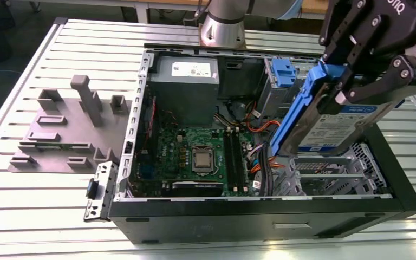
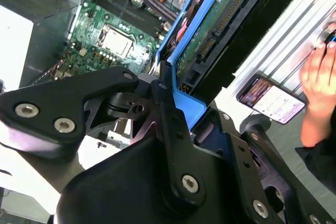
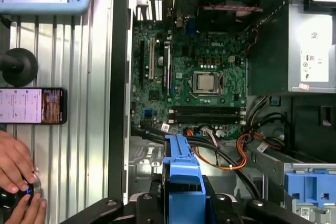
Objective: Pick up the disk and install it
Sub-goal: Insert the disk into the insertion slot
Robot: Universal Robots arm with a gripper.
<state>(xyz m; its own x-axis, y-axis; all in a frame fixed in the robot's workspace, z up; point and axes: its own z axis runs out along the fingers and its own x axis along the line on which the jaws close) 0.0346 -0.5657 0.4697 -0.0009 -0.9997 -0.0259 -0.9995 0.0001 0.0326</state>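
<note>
Half done, I'd say: black robot gripper (image 1: 354,89) is clenched on the silver hard disk w/ blue plastic frame (image 1: 335,130); it hangs tilted above the open black PC case (image 1: 266,208), over the silver drive cage (image 1: 331,179); not yet seated.

The end effector (image 1: 356,89), clamped on the disk (image 1: 331,130), hangs over the open case (image 1: 266,211), above the silver drive cage (image 1: 331,176), whose top stands open. Orange and black cables (image 1: 260,157) crowd just beside the cage. A grey fixture (image 1: 63,130) occupies the table (image 1: 20,216) near the exterior view's left edge. A person's hand (image 3: 16,182) and a phone (image 3: 31,106) sit outside the case wall.
</note>
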